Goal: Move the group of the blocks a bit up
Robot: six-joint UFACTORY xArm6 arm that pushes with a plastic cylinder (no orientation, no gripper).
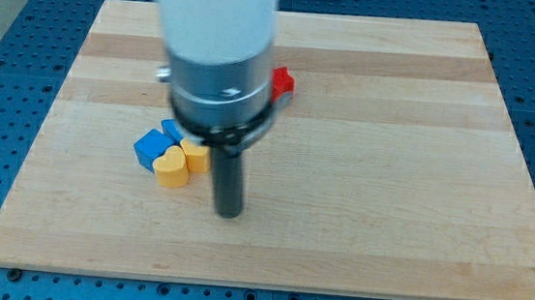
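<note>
**Rod tip just right of a small block cluster on a wooden counter**

The end effector is a plain dark rod with nothing to open or close, and it holds nothing. My tip (229, 214) rests on the wooden counter (391, 180), just right of the yellow heart-shaped block (173, 168), apparently not touching it. Left of that heart sits a blue block (151, 147). A second blue block (171, 129) and an orange-yellow block (196, 156) lie partly hidden behind the arm. A red block (282, 81) sits farther back, to the right, mostly hidden.
</note>
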